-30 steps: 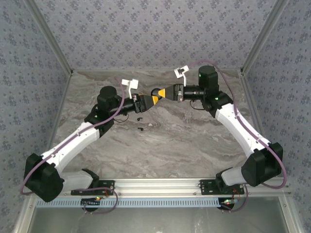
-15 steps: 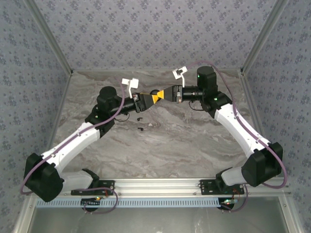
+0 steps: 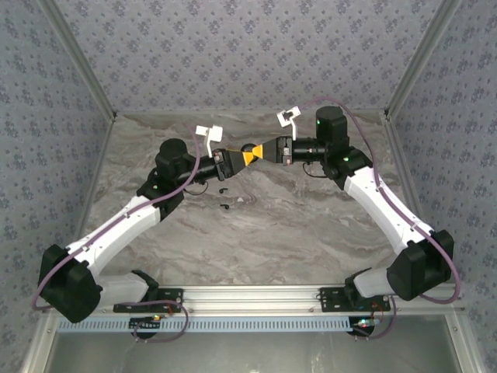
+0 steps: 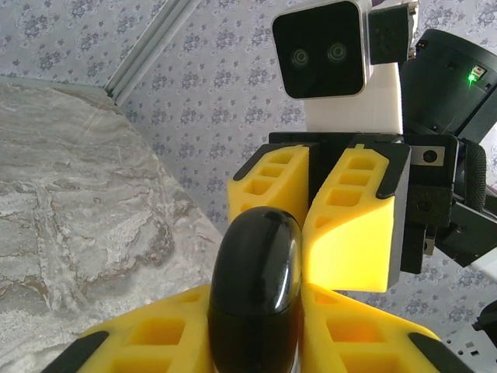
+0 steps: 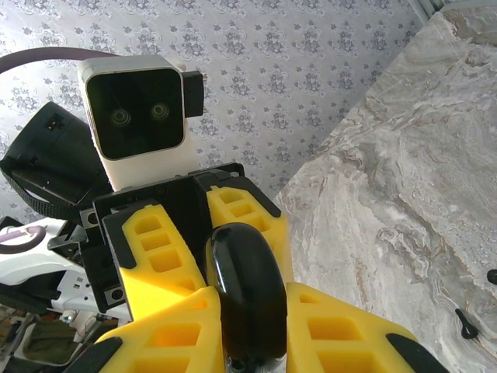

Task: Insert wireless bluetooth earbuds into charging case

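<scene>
While jaws clamp the case, earbuds lie outside it.

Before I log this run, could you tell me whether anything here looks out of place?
Nothing looks damaged or spilled. One oddity: the left gripper and the right gripper both clamp the same black charging case in mid-air, while the two earbuds lie loose on the table, apart from it.

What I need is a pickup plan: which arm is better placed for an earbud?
Probably left. Left gripper and right gripper both clamp the case, but the earbuds lie on the table nearest the left one.
</scene>
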Action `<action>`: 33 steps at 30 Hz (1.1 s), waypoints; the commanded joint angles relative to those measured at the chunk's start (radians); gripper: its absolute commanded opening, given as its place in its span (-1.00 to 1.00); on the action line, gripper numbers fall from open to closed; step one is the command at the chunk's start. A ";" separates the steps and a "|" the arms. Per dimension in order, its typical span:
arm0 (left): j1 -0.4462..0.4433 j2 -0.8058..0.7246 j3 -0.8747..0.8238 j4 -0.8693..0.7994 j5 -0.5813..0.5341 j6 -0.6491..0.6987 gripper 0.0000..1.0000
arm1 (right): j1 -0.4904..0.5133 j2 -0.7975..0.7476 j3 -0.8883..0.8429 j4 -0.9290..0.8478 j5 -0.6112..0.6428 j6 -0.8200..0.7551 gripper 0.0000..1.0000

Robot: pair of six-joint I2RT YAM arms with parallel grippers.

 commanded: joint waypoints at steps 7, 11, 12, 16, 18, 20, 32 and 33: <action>-0.014 0.007 0.018 -0.006 -0.020 0.024 -0.69 | 0.015 -0.036 0.022 -0.079 0.002 -0.056 -0.53; -0.015 0.014 0.053 -0.074 -0.019 0.096 -0.70 | 0.014 -0.056 0.046 -0.195 0.089 -0.133 -0.27; -0.015 0.016 0.066 -0.095 -0.016 0.127 -0.70 | 0.015 -0.062 0.052 -0.227 0.118 -0.154 -0.21; -0.019 0.021 0.075 -0.114 0.010 0.301 -0.68 | 0.014 -0.085 0.099 -0.381 0.213 -0.256 -0.05; -0.027 0.017 0.059 -0.091 0.040 0.413 -0.65 | 0.014 -0.088 0.118 -0.439 0.228 -0.295 -0.03; -0.038 0.011 0.058 -0.125 0.015 0.521 -0.66 | 0.014 -0.093 0.131 -0.483 0.240 -0.324 -0.01; -0.056 0.002 0.019 -0.121 0.069 0.796 -0.77 | 0.050 -0.104 0.143 -0.602 0.240 -0.420 0.08; -0.055 0.004 0.017 -0.116 0.076 0.801 -0.77 | 0.057 -0.101 0.144 -0.610 0.240 -0.427 0.08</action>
